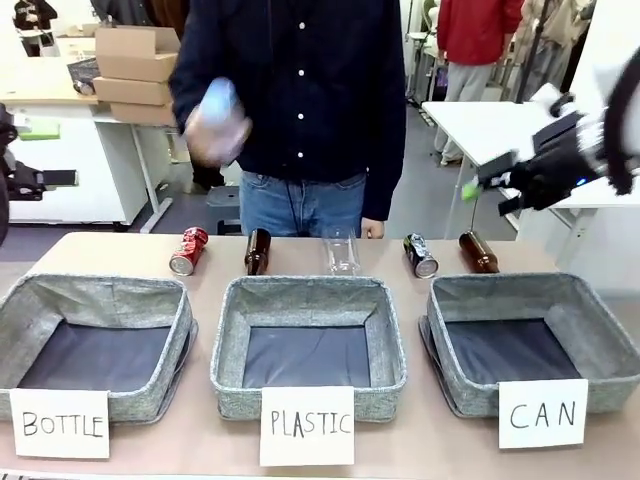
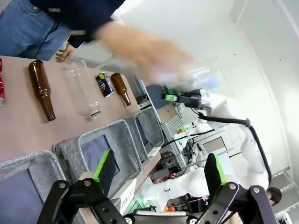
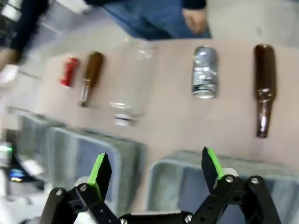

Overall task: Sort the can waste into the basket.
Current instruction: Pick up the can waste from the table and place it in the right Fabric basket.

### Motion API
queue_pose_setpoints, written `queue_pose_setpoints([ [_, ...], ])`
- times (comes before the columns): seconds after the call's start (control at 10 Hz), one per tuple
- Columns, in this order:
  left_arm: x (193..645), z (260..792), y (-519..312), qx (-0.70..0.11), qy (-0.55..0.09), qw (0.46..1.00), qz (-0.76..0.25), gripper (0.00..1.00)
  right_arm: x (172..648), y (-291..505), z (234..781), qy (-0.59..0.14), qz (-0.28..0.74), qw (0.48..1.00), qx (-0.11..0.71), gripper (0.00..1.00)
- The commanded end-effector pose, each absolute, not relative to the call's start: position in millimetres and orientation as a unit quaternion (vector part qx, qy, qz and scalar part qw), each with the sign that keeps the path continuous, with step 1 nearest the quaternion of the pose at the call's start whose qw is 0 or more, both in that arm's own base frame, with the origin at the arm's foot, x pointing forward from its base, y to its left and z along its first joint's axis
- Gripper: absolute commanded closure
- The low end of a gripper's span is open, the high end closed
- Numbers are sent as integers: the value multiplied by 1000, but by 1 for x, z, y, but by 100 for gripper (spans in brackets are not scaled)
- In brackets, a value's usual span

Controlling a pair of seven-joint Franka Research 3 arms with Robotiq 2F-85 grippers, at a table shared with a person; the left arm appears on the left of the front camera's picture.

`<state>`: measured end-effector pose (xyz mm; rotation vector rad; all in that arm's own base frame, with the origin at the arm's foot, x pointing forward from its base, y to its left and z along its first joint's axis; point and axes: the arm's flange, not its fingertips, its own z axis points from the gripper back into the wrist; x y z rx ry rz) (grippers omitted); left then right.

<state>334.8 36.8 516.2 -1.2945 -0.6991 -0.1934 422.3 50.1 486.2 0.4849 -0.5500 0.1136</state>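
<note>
Front view: the red can [image 1: 188,250] and black can [image 1: 420,255] lie on their sides at the table's far edge. The black one is at eleven o'clock from the CAN basket [image 1: 600,335], the red well apart toward nine, and the right gripper [image 1: 488,190] hangs above. Left wrist view: the left gripper [image 2: 159,172] stands wide and empty. Right wrist view: jaws wide too, black can at one o'clock. Thin, dented, probably light and slick, each can likely wants a gentle mid-body pinch.

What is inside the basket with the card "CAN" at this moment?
Inside the basket only dark lining shows, no can. The red can and the black can lie on the table beyond. The near wall covers the floor's front strip.
</note>
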Motion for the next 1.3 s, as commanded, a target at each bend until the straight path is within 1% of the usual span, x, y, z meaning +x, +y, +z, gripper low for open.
queue_pose_setpoints([
  [0.0, 336, 517, 36, -595, -329, 727, -97, 0, 441, 54, 469, -215, 97, 961, 145, 0],
  [0.1, 336, 517, 36, -595, -329, 727, -97, 0, 423, 54, 481, -229, 114, 944, 207, 0],
  [0.2, 336, 517, 36, -595, -329, 727, -97, 0, 396, 38, 504, -266, 84, 921, 270, 0],
  [0.3, 336, 517, 36, -595, -329, 727, -97, 0, 438, 66, 456, -233, 111, 952, 167, 0],
  [0.4, 336, 517, 36, -595, -329, 727, -97, 0, 438, 66, 456, -233, 111, 952, 167, 0],
  [0.5, 336, 517, 36, -595, -329, 727, -97, 0, 424, 55, 477, -242, 109, 943, 200, 0],
  [0.6, 336, 517, 36, -595, -329, 727, -97, 0, 443, 62, 472, -220, 124, 953, 169, 0],
  [0.7, 336, 517, 36, -595, -329, 727, -97, 0, 476, 76, 467, -230, 106, 957, 138, 0],
  [0.8, 336, 517, 36, -595, -329, 727, -97, 0, 512, 94, 461, -218, 148, 957, 121, 0],
  [0.9, 336, 517, 36, -595, -329, 727, -97, 0, 559, 115, 441, -171, 143, 972, 80, 0],
  [1.0, 336, 517, 36, -595, -329, 727, -97, 0, 596, 131, 413, -135, 126, 982, 50, 0],
  [1.1, 336, 517, 36, -595, -329, 727, -97, 0, 622, 139, 388, -94, 124, 987, 45, 0],
  [1.2, 336, 517, 36, -595, -329, 727, -97, 0, 636, 141, 369, -74, 104, 992, 26, 0],
])
